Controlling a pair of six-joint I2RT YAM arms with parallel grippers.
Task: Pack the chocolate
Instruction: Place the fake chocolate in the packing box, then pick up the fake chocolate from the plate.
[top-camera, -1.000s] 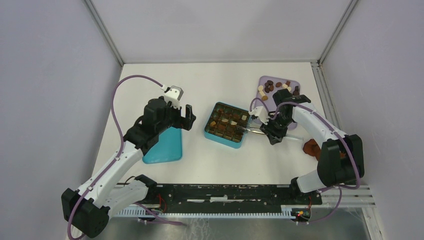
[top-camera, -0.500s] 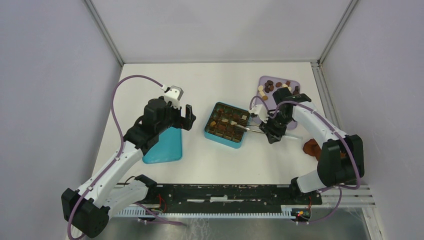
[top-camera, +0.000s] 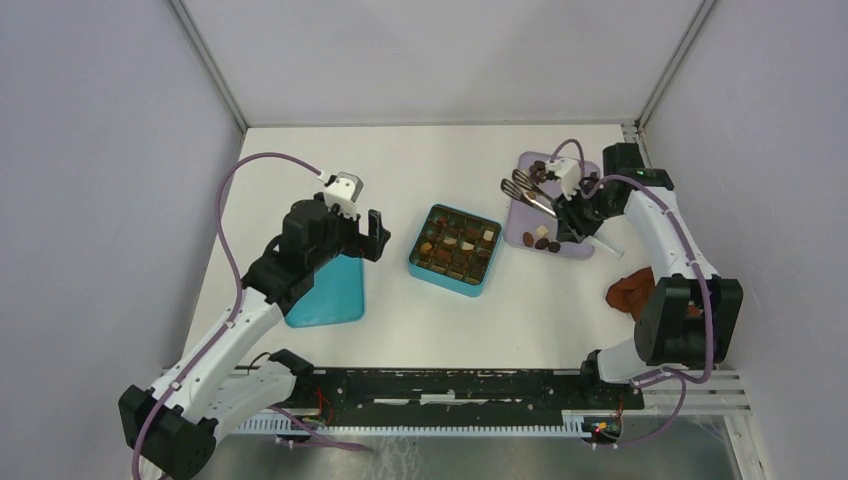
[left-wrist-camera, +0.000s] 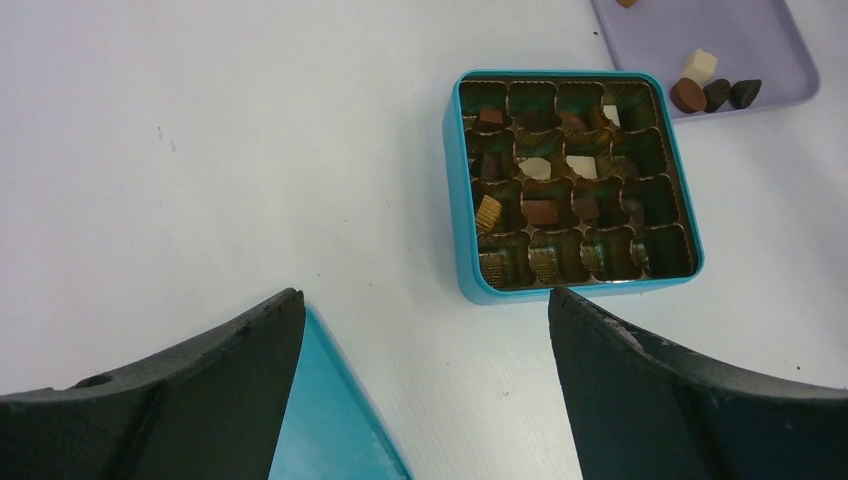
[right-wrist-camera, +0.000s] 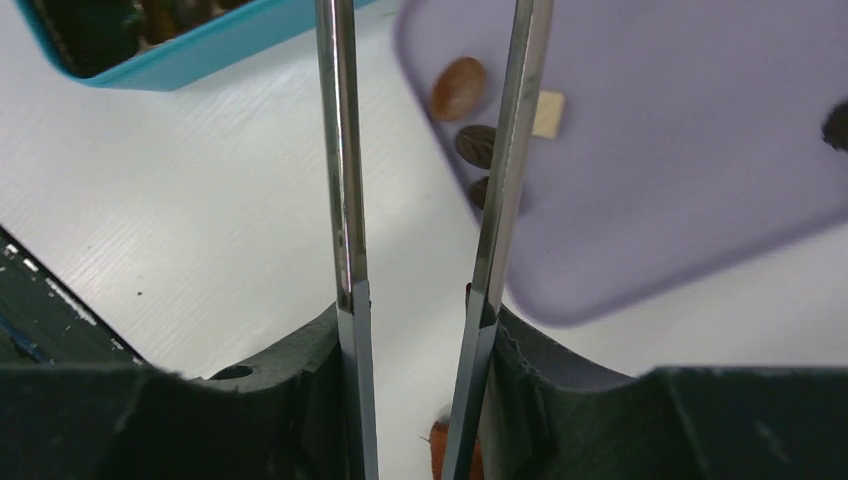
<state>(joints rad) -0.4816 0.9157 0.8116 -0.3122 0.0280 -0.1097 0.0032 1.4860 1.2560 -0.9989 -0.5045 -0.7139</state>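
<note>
Hovering wide open above the flat teal lid (top-camera: 330, 295), the left gripper (top-camera: 365, 235) idles while the square teal compartment box (left-wrist-camera: 455, 200) sits part filled with dark, mid-brown and cream chocolate pieces (left-wrist-camera: 541, 211). The right gripper (top-camera: 572, 210), clamped on slim metal tongs (top-camera: 527, 188), has swung back from that box to the lilac plastic tray (top-camera: 522, 215), where loose pieces (top-camera: 548, 243) wait, apparently for another pick.

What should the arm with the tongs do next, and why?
Probably lower the tongs onto a chocolate on the purple tray and squeeze. The right gripper holds them spread above the tray with nothing showing between them, loose pieces lie there, and the box has empty cups.
</note>
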